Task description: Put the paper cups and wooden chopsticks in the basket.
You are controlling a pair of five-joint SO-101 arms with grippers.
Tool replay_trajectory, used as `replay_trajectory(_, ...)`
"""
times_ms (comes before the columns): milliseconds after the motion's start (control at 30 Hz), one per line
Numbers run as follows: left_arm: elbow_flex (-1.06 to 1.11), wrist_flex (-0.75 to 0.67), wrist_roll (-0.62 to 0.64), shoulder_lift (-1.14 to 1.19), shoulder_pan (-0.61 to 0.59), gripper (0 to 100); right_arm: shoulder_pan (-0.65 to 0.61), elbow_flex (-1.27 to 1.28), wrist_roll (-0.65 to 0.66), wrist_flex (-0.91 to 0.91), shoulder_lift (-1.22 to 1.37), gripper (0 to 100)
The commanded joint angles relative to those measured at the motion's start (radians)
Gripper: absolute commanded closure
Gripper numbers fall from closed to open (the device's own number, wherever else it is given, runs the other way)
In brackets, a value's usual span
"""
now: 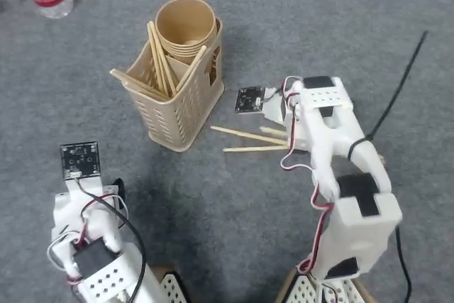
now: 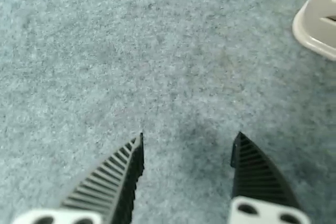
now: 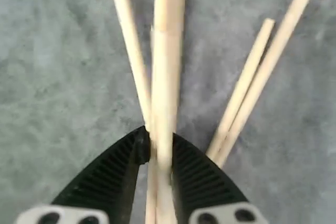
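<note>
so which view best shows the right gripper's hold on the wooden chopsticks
The right wrist view: the right gripper pinches pale wooden chopsticks between black ribbed fingers. The high view shows their ends poking from under the white arm. The left wrist view faces grey carpet and a beige basket corner.

beige perforated basket (image 1: 181,111), tan paper cups (image 1: 186,23), pale wooden chopsticks (image 1: 248,135), grey carpet (image 1: 234,211)

White arms (image 1: 328,133), black ribbed end effectors (image 2: 187,142)
</note>
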Motion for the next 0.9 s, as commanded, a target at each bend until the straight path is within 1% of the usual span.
replay_trajectory(0,-0.007,-0.002,-0.009,-0.018,0.008,74,-0.015,-0.089,0.005,0.114,-0.159,99.1)
replay_trajectory(300,-0.007,0.002,-0.009,-0.017,0.008,74,-0.068,-0.155,-0.003,0.268,-0.432,99.1)
replay_trajectory(533,-0.007,0.015,-0.011,-0.017,0.006,74,-0.074,-0.169,-0.110,0.262,-0.476,99.1)
replay_trajectory(667,-0.007,0.017,-0.011,-0.017,0.005,74,-0.110,-0.153,-0.190,0.234,-0.463,99.1)
replay_trajectory(867,-0.007,0.028,-0.011,-0.017,0.003,74,-0.104,0.064,-0.183,0.053,-0.344,99.1)
